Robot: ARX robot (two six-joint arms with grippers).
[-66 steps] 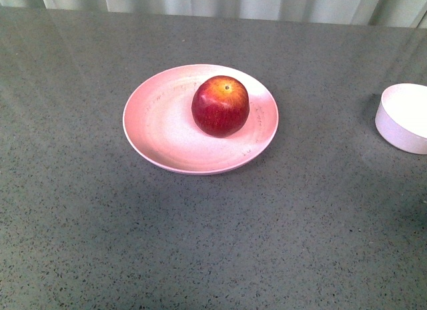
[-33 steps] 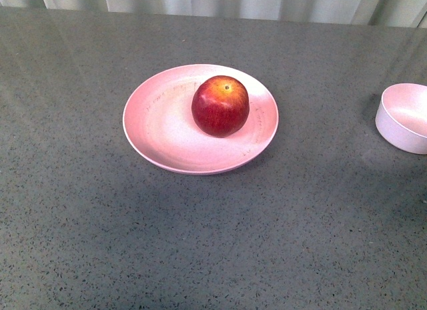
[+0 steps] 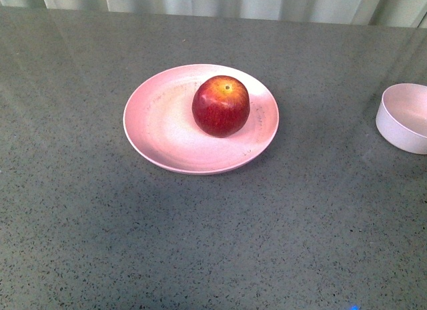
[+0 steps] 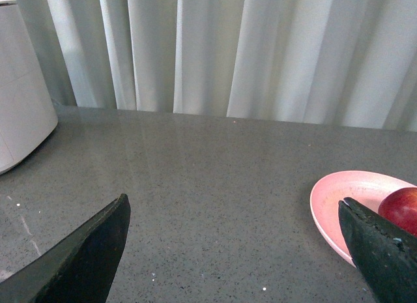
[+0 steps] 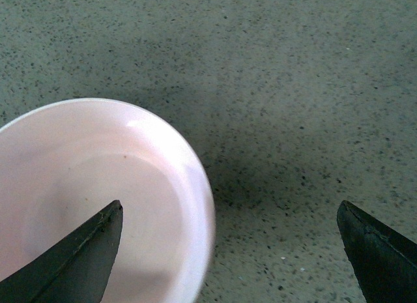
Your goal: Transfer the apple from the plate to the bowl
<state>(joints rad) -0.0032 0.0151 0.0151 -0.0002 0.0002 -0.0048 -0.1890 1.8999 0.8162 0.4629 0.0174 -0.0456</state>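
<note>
Left pincer [image 4: 234, 210], open, has the apple [image 4: 401, 205] off to one side; an off-centre grab could roll it. Right pincer [image 5: 229, 208], open above the bowl [image 5: 166, 179] rim, might knock it.

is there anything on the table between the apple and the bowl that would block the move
Nothing visible. In the front view the apple sits on the plate, the bowl stands apart at the right edge, and only grey table shows between them. The bowl looks empty.
</note>
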